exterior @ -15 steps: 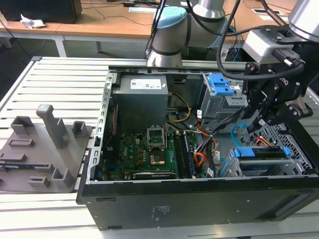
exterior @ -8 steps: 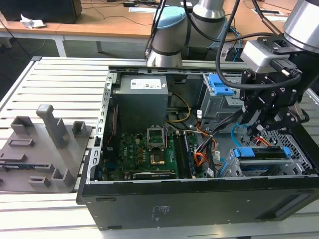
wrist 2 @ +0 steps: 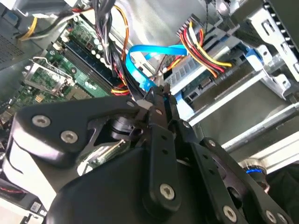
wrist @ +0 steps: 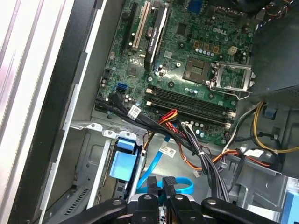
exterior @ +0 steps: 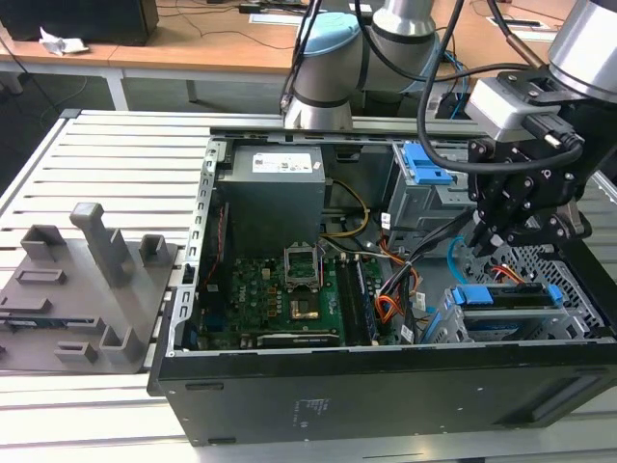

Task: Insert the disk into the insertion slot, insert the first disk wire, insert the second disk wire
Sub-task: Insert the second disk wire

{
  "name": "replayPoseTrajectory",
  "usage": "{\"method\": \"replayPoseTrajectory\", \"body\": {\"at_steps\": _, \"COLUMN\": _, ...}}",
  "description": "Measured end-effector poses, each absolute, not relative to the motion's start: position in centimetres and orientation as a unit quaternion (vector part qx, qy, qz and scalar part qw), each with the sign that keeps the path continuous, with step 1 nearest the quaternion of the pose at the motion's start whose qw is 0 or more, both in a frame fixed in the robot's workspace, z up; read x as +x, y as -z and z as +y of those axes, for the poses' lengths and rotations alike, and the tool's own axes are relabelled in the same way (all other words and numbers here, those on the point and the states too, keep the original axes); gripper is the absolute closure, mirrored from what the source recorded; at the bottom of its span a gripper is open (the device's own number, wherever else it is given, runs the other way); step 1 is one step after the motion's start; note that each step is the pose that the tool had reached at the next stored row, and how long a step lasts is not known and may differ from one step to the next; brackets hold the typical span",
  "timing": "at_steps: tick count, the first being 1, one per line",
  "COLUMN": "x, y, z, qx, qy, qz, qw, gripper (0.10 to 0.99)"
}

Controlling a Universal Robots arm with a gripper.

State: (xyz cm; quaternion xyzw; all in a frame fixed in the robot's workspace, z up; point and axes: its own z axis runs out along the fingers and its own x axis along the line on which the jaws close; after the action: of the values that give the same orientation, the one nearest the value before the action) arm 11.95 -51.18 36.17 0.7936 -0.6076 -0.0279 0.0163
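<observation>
Even indoor light – glare on slats (exterior: 58, 174), claw (wrist 2: 159, 105) blurred.

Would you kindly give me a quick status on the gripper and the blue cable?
Gripper shut on light-blue wire. Disk seated in drive cage. Orange-red wire bundle close by.

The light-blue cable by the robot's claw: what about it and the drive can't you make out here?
- Light-blue cable: its plug end is hidden between the gripper's closed jaws, second wrist view.
- Its other end: runs under the black wire bundle, first wrist view.
- Disk: mostly covered by the drive cage, exterior view; its connectors cannot be seen.
</observation>
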Motion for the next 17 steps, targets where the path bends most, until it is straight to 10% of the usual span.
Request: {"method": "replayPoseTrajectory", "body": {"at_steps": 17, "x": 13.7, "y": -34.6, "z": -53.9, "qx": 0.741, "qy": 0.029, "qz": -0.671, "qw": 0.015, "gripper": 0.922}}
